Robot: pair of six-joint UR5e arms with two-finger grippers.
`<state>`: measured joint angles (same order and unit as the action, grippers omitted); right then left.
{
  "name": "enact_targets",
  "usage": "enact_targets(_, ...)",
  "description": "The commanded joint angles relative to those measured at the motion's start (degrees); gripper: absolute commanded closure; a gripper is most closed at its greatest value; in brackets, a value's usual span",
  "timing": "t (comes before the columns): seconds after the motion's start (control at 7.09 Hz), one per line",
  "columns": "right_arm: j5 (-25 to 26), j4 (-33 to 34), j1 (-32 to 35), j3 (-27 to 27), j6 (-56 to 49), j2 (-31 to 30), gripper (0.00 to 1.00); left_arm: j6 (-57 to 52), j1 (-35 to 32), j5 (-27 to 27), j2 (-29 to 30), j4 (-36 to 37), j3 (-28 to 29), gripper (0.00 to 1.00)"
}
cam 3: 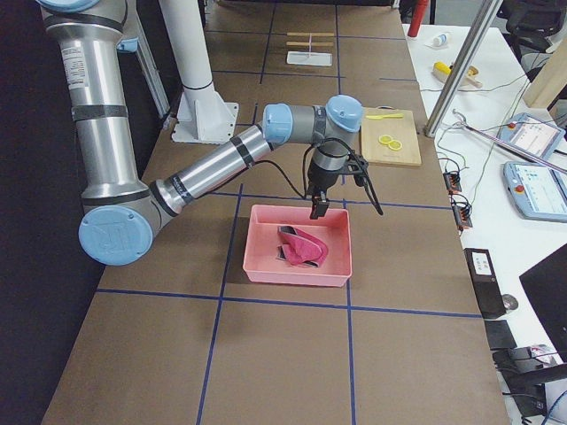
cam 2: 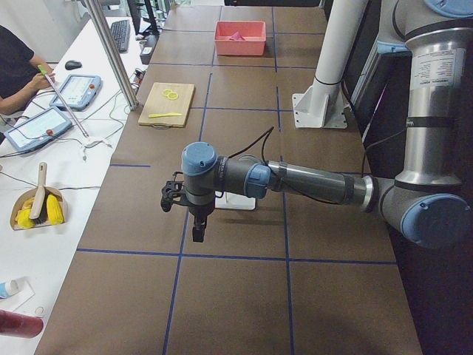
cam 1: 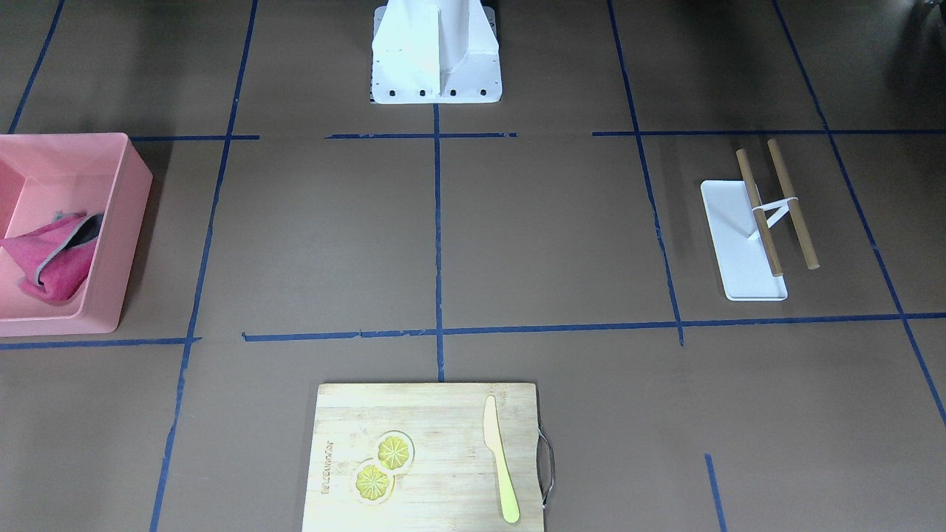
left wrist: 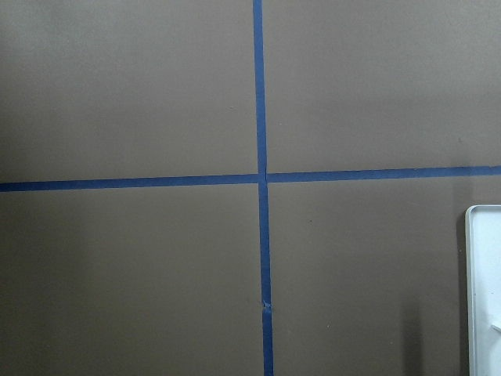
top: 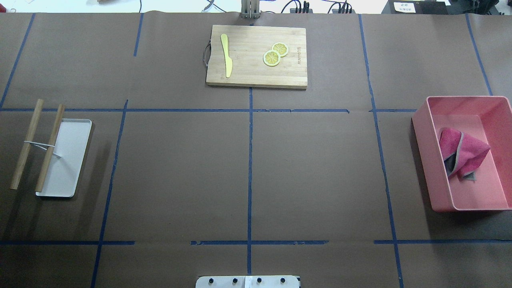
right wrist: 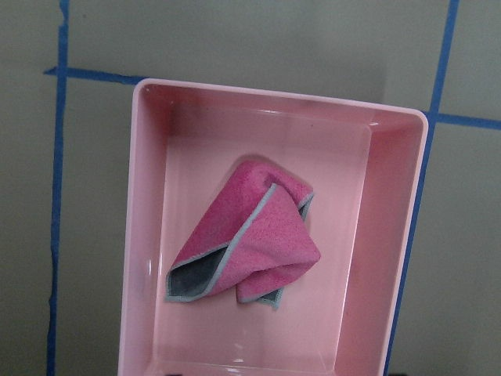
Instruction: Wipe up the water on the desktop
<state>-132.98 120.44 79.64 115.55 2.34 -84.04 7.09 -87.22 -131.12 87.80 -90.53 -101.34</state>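
Observation:
The desktop (top: 180, 172) is a dark-brown surface with blue tape lines; I see no water on it. A pink cloth with grey edging (top: 460, 154) lies crumpled in a pink bin (top: 426, 160) on my right; it also shows in the right wrist view (right wrist: 246, 243). My right gripper (cam 3: 316, 209) hangs above the bin, over the cloth (cam 3: 303, 246). My left gripper (cam 2: 198, 233) hangs above the desktop beside the white tray. Both grippers show only in side views; the right one is open, but I cannot tell whether the left one is open or shut.
A bamboo cutting board (top: 248, 72) with a yellow knife (top: 227, 60) and two lemon slices (top: 276, 54) sits at the far middle. A white tray (top: 70, 160) with two tied wooden sticks (top: 26, 144) lies on my left. The robot base (cam 1: 436, 52) stands at the near edge.

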Motion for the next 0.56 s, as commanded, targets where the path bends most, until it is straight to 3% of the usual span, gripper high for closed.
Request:
enact_targets(0.0,-4.30,-16.45,7.26,-5.56,-0.41,-6.80,0.00,-0.06,-1.19,-0.01,-0.09,0.18,0.09,0.00)
enact_targets(0.28,-11.21,-25.83,10.61,-15.04,-0.41,-8.95,0.00,-1.89,-1.46,-0.10,-2.63,0.53,0.61,0.00)
enact_targets(0.42,-11.77,-28.48,10.72,-16.04,-0.32,-8.86,0.00,-5.04,-3.12,-0.18,-3.16,0.53,3.14,0.00)
